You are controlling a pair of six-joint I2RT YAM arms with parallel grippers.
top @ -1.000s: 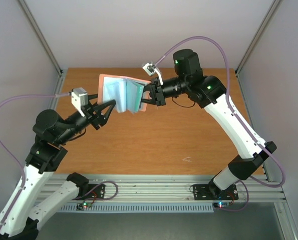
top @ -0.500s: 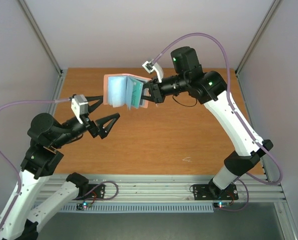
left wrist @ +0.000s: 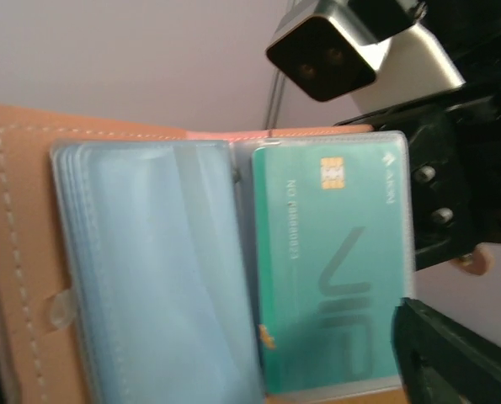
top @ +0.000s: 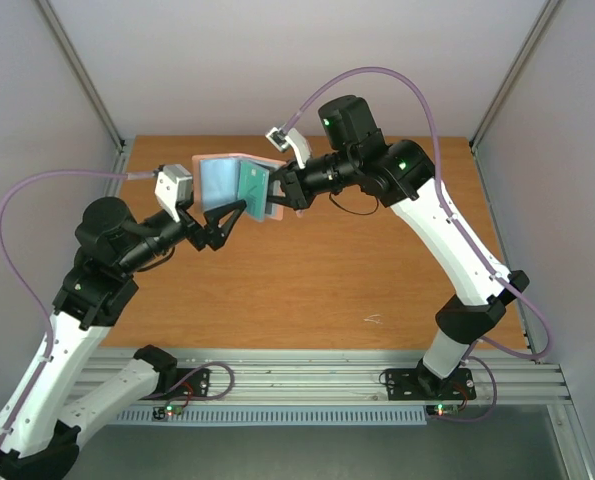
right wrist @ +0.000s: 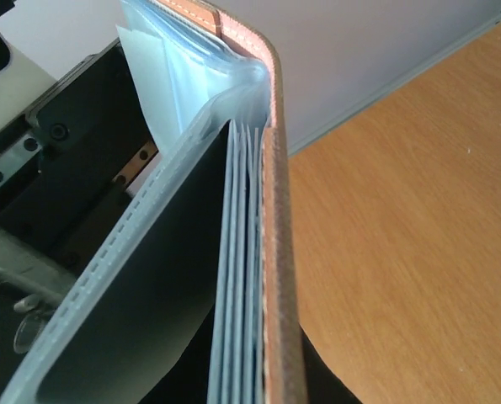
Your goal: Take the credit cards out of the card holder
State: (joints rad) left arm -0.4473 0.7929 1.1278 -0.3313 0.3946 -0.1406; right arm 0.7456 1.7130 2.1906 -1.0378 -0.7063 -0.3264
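**Dusty-pink folding card holder (top: 217,180) held open in mid-air**

The left tool (top: 227,215) gapes wide and grips nothing, one finger just beside the teal-green plastic card (left wrist: 334,269). That card sits in a clear sleeve of the card holder, above the wooden worktop (top: 327,270). The right tool (top: 277,190) is clamped tight on the holder's right cover.

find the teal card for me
Left wrist view: the teal-green card sits in the right-hand clear sleeve of the open card holder, which the right gripper holds up.
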